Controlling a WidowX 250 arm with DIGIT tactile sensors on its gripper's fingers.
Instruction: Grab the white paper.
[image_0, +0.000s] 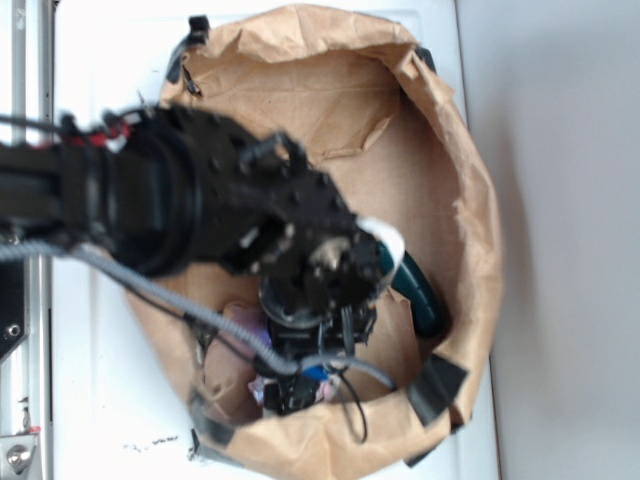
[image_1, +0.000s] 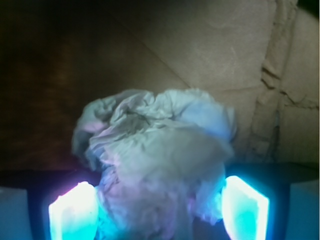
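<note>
The crumpled off-white paper ball (image_1: 155, 155) sits between the gripper (image_1: 159, 210)'s two glowing fingers (image_1: 72, 212), which bracket its lower sides; whether they press it is unclear. All sit inside the big brown paper bag (image_0: 440, 130), beside a dark teal oblong object (image_0: 420, 295).

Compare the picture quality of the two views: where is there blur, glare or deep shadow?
Exterior view: the arm is soft and blurred, the white surface washed out, the brown bag evenly lit. Wrist view: the glowing fingers cast a blue-violet tint on the white paper; the upper left lies in deep shadow.
</note>
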